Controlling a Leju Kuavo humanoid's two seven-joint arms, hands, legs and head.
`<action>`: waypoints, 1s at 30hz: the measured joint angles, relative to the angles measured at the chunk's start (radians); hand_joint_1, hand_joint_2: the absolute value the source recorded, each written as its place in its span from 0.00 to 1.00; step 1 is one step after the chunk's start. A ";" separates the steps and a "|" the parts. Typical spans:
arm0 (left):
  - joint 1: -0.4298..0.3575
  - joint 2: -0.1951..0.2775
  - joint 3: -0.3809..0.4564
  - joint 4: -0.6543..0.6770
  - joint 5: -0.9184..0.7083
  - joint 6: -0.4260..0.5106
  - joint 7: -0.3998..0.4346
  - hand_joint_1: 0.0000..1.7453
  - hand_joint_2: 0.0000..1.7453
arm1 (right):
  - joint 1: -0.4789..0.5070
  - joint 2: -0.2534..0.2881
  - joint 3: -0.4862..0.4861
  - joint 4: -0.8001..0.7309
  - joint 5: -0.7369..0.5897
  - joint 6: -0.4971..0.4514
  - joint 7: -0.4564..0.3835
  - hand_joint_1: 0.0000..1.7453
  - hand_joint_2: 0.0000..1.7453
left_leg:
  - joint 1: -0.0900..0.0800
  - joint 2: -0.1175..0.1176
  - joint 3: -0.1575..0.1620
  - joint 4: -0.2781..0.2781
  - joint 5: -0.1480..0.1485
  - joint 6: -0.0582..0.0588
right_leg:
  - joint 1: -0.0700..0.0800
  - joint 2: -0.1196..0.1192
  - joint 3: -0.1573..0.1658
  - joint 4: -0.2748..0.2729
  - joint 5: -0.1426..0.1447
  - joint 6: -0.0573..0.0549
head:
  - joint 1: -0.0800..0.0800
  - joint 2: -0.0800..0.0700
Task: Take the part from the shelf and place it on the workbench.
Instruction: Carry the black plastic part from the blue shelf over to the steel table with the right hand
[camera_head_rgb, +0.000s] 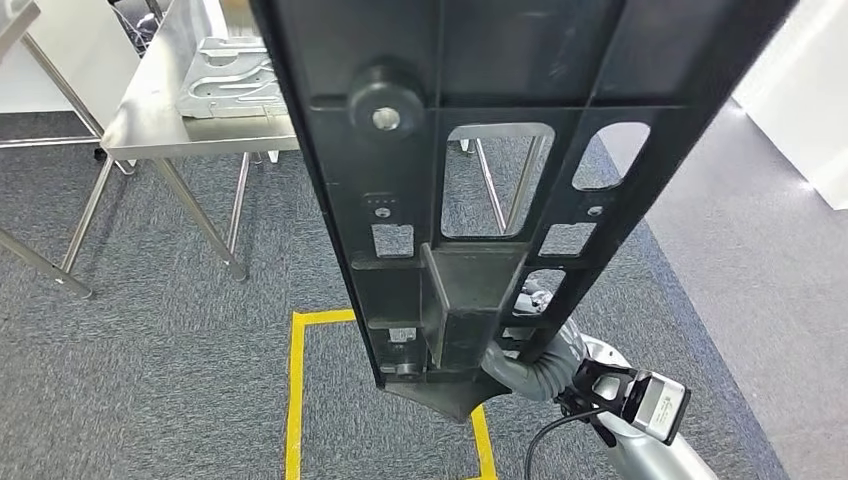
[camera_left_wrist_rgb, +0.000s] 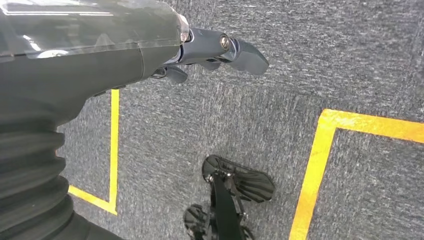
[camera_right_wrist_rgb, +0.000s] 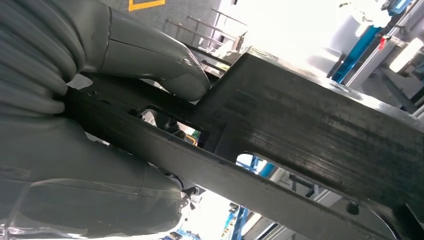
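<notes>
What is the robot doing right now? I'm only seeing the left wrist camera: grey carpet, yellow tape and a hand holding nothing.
Observer: The right hand grips a long black part, held up in front of the head camera.
Operator: Where does it grip the part?
Observer: At its lower end; in the right wrist view the thumb lies over the part's edge.
Operator: Is there a table nearby to put it on?
Observer: A steel workbench stands ahead and to the left, with a silver metal piece lying on it.
Operator: And my empty hand?
Observer: The left hand touches nothing, as you see.
</notes>
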 joint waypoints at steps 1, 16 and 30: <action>0.001 0.000 0.000 0.000 0.000 0.000 0.000 0.00 1.00 | 0.000 0.000 0.000 0.001 0.000 0.000 0.001 1.00 1.00 | 0.001 0.000 0.009 0.000 -0.007 -0.002 | -0.002 -0.001 -0.001 -0.025 0.032 0.001 | 0.000 0.000; -0.005 0.000 0.000 0.000 -0.003 -0.005 0.006 0.00 1.00 | -0.032 -0.006 -0.002 0.001 -0.010 -0.003 0.034 1.00 1.00 | 0.004 0.004 -0.139 0.285 -0.124 -0.054 | 0.014 -0.008 0.152 -0.275 0.104 -0.065 | 0.000 0.000; -0.002 0.001 0.000 0.000 -0.003 0.000 0.009 0.00 1.00 | -0.024 0.001 -0.002 0.001 -0.005 -0.012 0.034 1.00 1.00 | -0.003 -0.002 0.001 0.000 0.004 0.004 | 0.002 -0.002 0.033 -0.003 -0.031 -0.007 | 0.000 0.000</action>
